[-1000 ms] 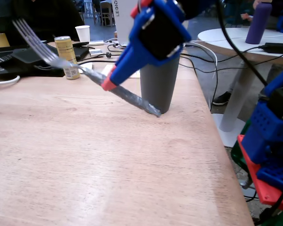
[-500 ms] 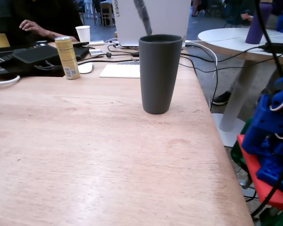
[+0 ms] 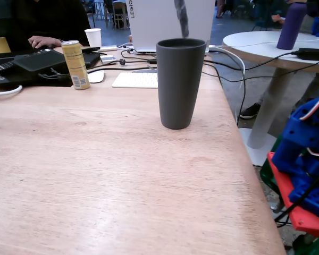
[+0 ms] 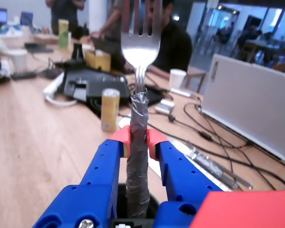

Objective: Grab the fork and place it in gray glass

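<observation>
While my fingers (image 4: 138, 142) grip the fork (image 4: 138, 90) by its taped handle, the tines point straight up in the wrist view, with the red fingertips pressed against the tape on either side. From the fixed view, only the lower end of the handle (image 3: 181, 18) shows, hanging just above the open mouth of the gray glass (image 3: 179, 82). That glass stands upright on the wooden counter (image 3: 95, 175), well apart from the yellow can (image 3: 76, 65).
</observation>
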